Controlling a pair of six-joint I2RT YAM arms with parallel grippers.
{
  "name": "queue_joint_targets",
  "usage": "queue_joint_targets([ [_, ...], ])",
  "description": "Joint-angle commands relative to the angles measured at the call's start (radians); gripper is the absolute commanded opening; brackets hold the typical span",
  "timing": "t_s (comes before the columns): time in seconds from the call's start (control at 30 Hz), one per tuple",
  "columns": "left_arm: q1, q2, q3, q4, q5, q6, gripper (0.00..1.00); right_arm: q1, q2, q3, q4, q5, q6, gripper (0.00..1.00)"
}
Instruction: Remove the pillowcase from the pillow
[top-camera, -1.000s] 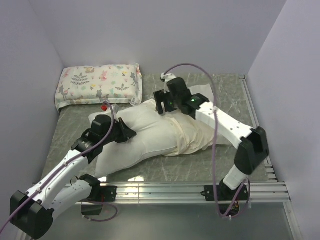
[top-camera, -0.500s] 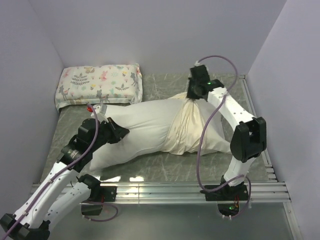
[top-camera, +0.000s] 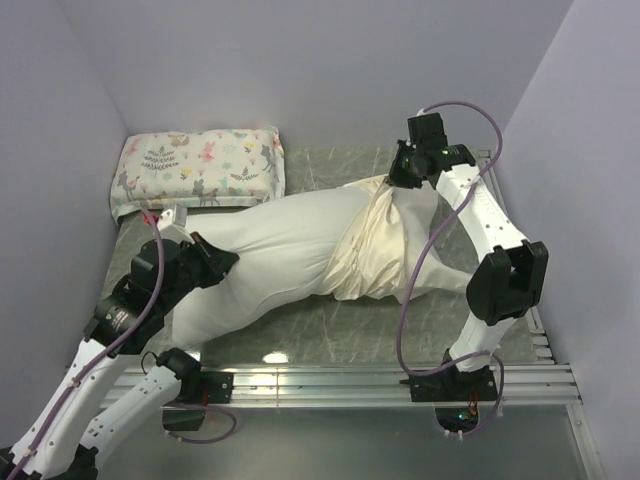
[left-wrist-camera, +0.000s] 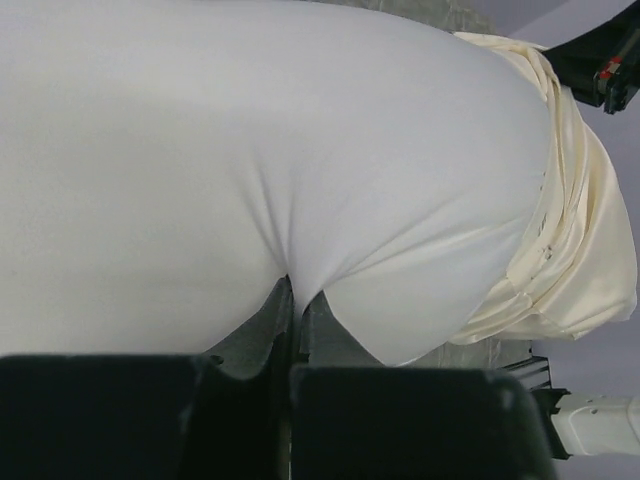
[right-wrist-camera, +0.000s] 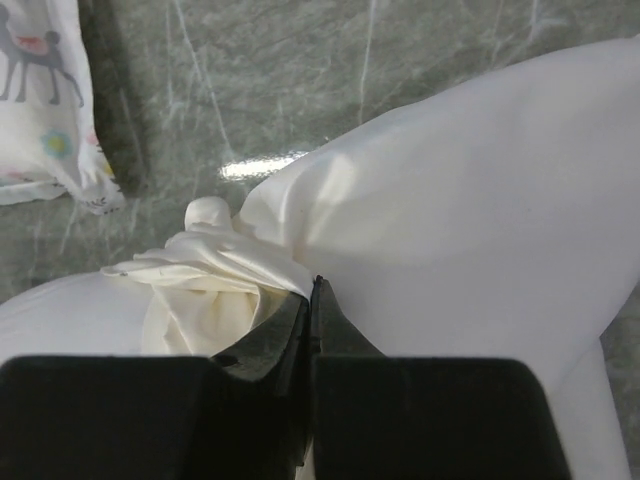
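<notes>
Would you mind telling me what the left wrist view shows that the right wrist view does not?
Only the left wrist view shows the left tool shut on a pinch of the white pillow. Only the right wrist view shows the printed pillow at the upper left. Both show the cream pillowcase gathered in folds.
</notes>
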Motion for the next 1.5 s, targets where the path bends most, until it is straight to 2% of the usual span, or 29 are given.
queue_joint_targets([
  [0.0, 0.019, -0.013, 0.040, -0.047, -0.208, 0.051, 0.00, -0.095, -0.057, 0.040, 0.153, 0.173, -0.052, 0.01],
  [0.07, 0.021, 0.061, 0.004, 0.016, -0.208, 0.053, 0.00, -0.052, -0.072, 0.042, 0.169, 0.107, -0.079, 0.08],
  [0.23, 0.021, 0.170, -0.059, 0.152, -0.176, 0.030, 0.00, 0.101, -0.084, 0.059, 0.158, 0.110, -0.159, 0.28],
  [0.3, 0.021, 0.182, -0.088, 0.183, -0.152, 0.013, 0.00, 0.145, -0.109, 0.053, 0.120, 0.133, -0.179, 0.45],
  [0.33, 0.021, 0.179, -0.097, 0.191, -0.148, 0.010, 0.00, 0.168, -0.165, 0.031, 0.098, 0.162, -0.181, 0.59],
  [0.43, 0.021, 0.164, -0.135, 0.211, -0.144, 0.008, 0.00, 0.262, -0.337, -0.143, 0.117, 0.240, -0.155, 0.75],
  [0.57, 0.021, 0.166, -0.146, 0.222, -0.124, 0.013, 0.00, 0.395, -0.561, -0.456, 0.147, 0.337, -0.067, 0.80],
  [0.6, 0.022, 0.166, -0.145, 0.225, -0.121, 0.020, 0.00, 0.469, -0.600, -0.502, 0.153, 0.381, -0.044, 0.82],
  [0.63, 0.021, 0.169, -0.140, 0.228, -0.119, 0.027, 0.00, 0.503, -0.662, -0.542, 0.141, 0.410, -0.020, 0.92],
  [0.77, 0.021, 0.192, -0.096, 0.219, -0.119, 0.050, 0.00, 0.658, -0.769, -0.752, 0.163, 0.460, 0.118, 0.94],
  [0.9, 0.021, 0.224, -0.063, 0.223, -0.101, 0.074, 0.00, 0.721, -0.753, -0.889, 0.242, 0.443, 0.193, 0.93],
  [0.97, 0.019, 0.241, -0.021, 0.216, -0.089, 0.097, 0.00, 0.721, -0.718, -0.918, 0.273, 0.433, 0.214, 0.78],
  [1.0, 0.021, 0.261, 0.002, 0.199, -0.081, 0.141, 0.04, 0.722, -0.710, -0.918, 0.279, 0.430, 0.217, 0.68],
  [1.03, 0.019, 0.273, 0.071, 0.174, -0.076, 0.169, 0.08, 0.722, -0.706, -0.914, 0.276, 0.435, 0.217, 0.44],
  [1.07, 0.021, 0.288, 0.111, 0.147, -0.076, 0.192, 0.13, 0.721, -0.707, -0.897, 0.275, 0.435, 0.214, 0.34],
  [1.1, 0.021, 0.308, 0.148, 0.099, -0.067, 0.239, 0.31, 0.722, -0.712, -0.888, 0.275, 0.433, 0.207, 0.27],
  [1.13, 0.021, 0.314, 0.203, 0.084, -0.055, 0.261, 0.41, 0.724, -0.721, -0.876, 0.267, 0.435, 0.194, 0.20],
  [1.2, 0.010, 0.322, 0.239, 0.062, -0.006, 0.295, 0.65, 0.722, -0.721, -0.836, 0.237, 0.452, 0.184, 0.17],
  [1.23, -0.001, 0.324, 0.257, 0.045, 0.008, 0.303, 0.70, 0.722, -0.718, -0.814, 0.227, 0.458, 0.177, 0.17],
  [1.3, -0.056, 0.318, 0.254, 0.034, -0.013, 0.289, 0.76, 0.722, -0.709, -0.800, 0.213, 0.479, 0.172, 0.16],
  [1.47, -0.189, 0.333, 0.182, 0.094, -0.033, 0.252, 0.79, 0.722, -0.680, -0.756, 0.200, 0.484, 0.160, 0.15],
])
